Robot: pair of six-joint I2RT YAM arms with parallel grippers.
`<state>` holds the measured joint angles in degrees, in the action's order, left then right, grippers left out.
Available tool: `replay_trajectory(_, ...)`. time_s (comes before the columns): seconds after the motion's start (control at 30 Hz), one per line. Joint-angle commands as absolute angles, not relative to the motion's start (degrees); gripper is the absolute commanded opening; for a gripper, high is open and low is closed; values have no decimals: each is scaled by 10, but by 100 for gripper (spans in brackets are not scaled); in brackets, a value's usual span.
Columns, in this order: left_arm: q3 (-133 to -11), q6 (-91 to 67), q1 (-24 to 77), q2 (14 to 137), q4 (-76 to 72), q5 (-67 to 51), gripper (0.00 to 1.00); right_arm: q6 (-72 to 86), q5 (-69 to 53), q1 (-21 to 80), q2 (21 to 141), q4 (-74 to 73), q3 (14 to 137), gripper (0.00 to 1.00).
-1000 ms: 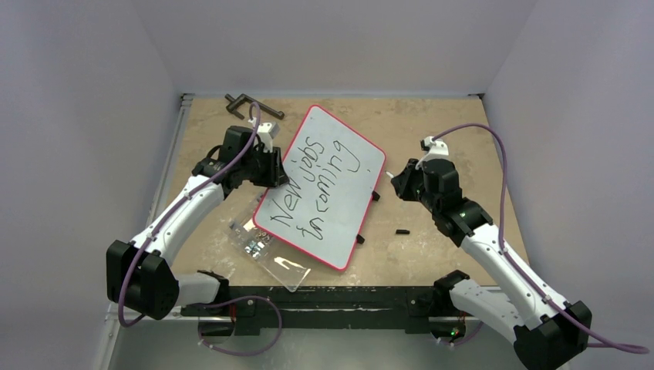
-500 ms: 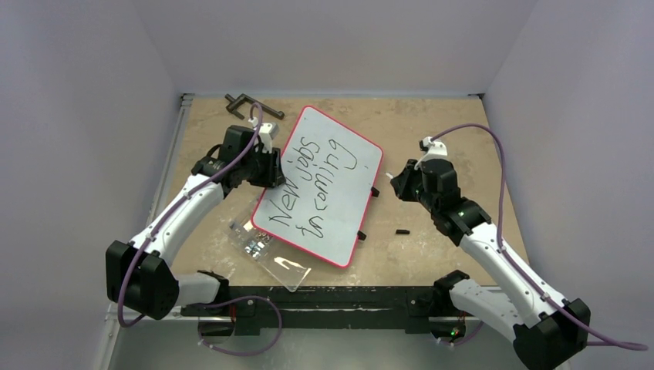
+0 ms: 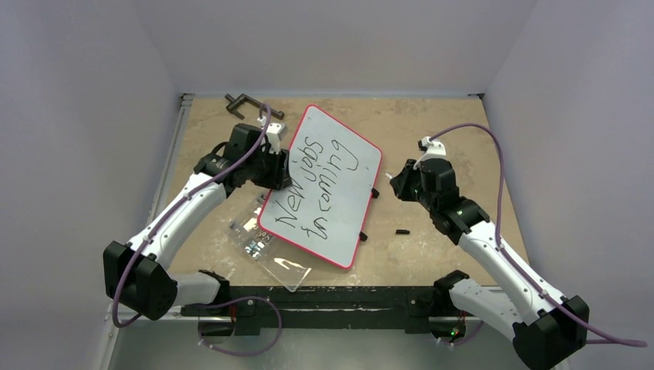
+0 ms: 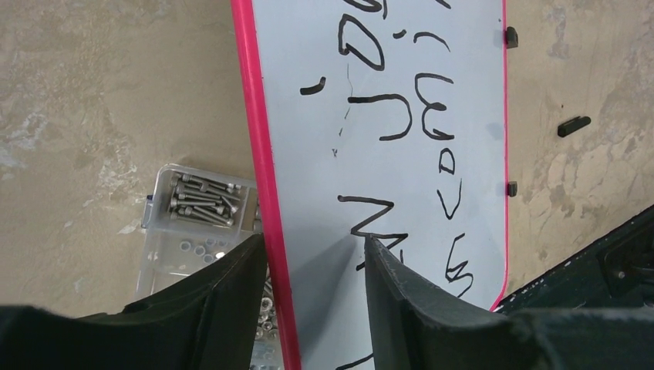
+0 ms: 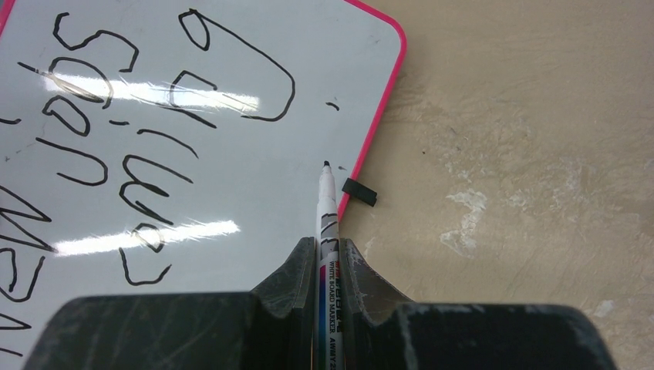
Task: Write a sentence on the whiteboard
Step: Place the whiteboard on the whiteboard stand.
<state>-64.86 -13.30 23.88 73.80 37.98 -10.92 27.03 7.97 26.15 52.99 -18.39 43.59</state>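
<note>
the sentence [image 3: 316, 185] reads complete in two lines, "new jobs incoming", so i judge the step in hand to be the clean finish: pen off the surface, board let go. the whiteboard [image 3: 339, 239] lies at an angle in the middle of the table [image 3: 432, 131], its near left corner over the clear box of screws [image 3: 258, 243]. to do this well, i would lift the marker [image 5: 327, 208] straight away from the board and not sideways, since any drift across the white surface risks a stray stroke next to the last letters. i would take the left fingers [image 4: 231, 301] straight off the rim without twisting, so the board is not pulled onto the box. the right gripper [image 5: 328, 250] is closed firmly on the marker barrel, with the tip pointing at bare board just inside the right red rim, near a small black foot [image 5: 359, 192]. i cannot tell whether the tip touches. the right arm reaches in from the right, elbow bent, wrist angled toward the board's far right edge. the left gripper [image 4: 315, 247] straddles the board's left rim with its jaws parted. one finger is just beside the red rim, the other stands off over the white surface, so it clamps nothing. the left arm stretches forward, wrist turned in at the board's left edge.
</note>
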Motion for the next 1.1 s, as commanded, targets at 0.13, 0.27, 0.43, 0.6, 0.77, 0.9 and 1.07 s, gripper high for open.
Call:
replay_trajectory(0.13, -708, -93, 245, 720, 421, -50, 57, 266, 82, 262, 527, -167, 442, 0)
replay_trajectory(0.27, -745, -74, 245, 719, 456, -32, 61, 262, 87, 262, 524, -172, 452, 0)
replay_trajectory(0.43, -797, -52, 248, 704, 490, -35, 62, 243, 121, 262, 518, -197, 494, 0)
replay_trajectory(0.6, -830, -20, 300, 711, 512, -48, 62, 226, 146, 262, 525, -214, 561, 0)
replay_trajectory(0.77, -857, -17, 381, 747, 508, -57, 61, 231, 164, 261, 546, -232, 650, 0)
replay_trajectory(0.9, -883, 11, 454, 796, 499, -52, 60, 239, 177, 260, 564, -252, 718, 0)
replay_trajectory(1.07, -895, 38, 519, 862, 454, -69, 58, 248, 180, 260, 568, -265, 786, 0)
